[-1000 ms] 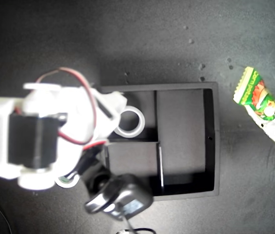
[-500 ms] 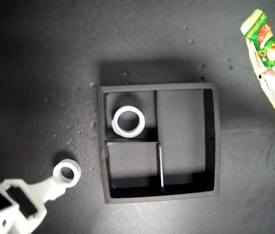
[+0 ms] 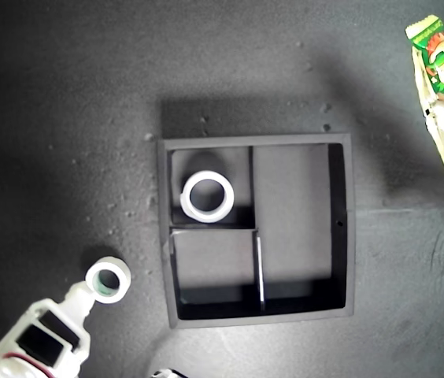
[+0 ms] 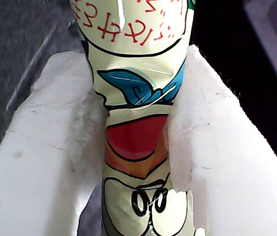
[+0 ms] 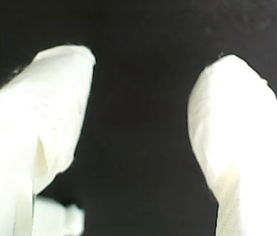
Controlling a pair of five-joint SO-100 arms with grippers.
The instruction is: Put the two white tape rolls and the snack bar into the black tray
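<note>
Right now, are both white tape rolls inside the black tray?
No. One white tape roll sits in a small compartment of the black tray, but the other roll lies on the mat outside it.

Dark, matte tabletop [image 3: 64,94], speckled with pale crumbs. The black tray [image 3: 345,228] sits flat on it, mid-scene. Off the tray's lower corner on the exterior view's left, near but apart from it, a white tape roll with a greenish core [image 3: 109,280] rests on the bare surface.
</note>
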